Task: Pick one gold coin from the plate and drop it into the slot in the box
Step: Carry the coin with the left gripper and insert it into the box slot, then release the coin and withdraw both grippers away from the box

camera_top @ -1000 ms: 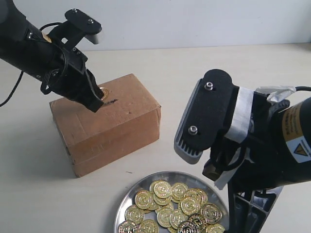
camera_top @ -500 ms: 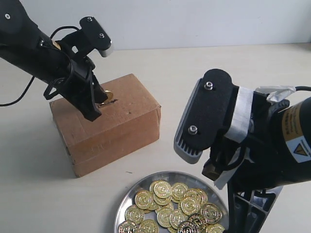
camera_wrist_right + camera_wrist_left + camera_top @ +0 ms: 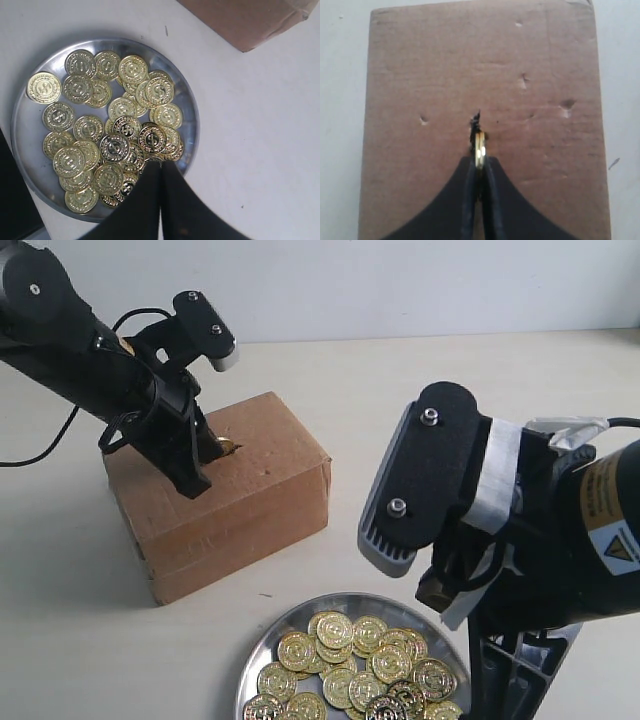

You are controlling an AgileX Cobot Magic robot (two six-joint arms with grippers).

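Gripping one gold coin (image 3: 479, 145) edge-on between closed fingers, the left gripper (image 3: 479, 172) held it at the slot (image 3: 475, 120) in the box (image 3: 420, 75) top. The right gripper (image 3: 161, 172), jaws together, hung over the plate (image 3: 25, 145) of coins (image 3: 115, 135).

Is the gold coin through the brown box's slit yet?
Not dropped: the round gold coin stands edge-on, pinched in the left gripper, at the narrow dark slit. Entry depth: cannot tell.

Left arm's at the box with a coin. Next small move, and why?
Probably ease the left gripper down a touch, then open. The coin is pinched edge-on and lined up with the slot in the box, but not yet through it.
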